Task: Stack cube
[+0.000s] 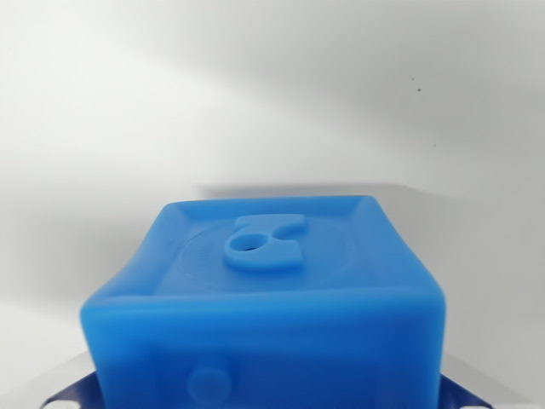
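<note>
Close up, the blue cube (264,315) fills the lower middle of the wrist view, its top face bearing a raised round boss with a hole (262,245). It sits against a pale white surface (255,102). Dark blue bits show at both lower corners; whether the claw is apart or clamped cannot be told.

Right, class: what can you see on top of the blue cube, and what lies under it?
On the blue cube's top face sits only a small raised moulded shape with a round hole; nothing is stacked there. Below, darker blue edges peek out at both lower corners; the cube covers whatever lies beneath.
</note>
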Robot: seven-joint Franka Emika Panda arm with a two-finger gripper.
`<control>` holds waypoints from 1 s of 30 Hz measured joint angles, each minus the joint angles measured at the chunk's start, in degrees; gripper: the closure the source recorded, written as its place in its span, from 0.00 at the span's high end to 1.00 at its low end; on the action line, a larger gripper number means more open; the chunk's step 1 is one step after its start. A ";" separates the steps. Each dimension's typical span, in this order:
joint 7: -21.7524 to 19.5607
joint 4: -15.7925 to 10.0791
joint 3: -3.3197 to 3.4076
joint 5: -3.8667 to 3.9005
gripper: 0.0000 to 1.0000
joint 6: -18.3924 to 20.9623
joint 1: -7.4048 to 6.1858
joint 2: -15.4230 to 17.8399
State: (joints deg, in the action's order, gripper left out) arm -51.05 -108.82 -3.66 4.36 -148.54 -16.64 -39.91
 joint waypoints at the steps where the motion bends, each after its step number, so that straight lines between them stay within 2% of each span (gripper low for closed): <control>1: 0.00 -0.07 -0.01 0.00 0.00 0.11 0.01 0.18; 30: 0.31 -1.81 -0.45 -0.48 0.00 5.95 0.26 7.94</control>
State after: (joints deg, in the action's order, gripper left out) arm -50.74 -110.63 -4.11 3.87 -142.59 -16.39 -31.97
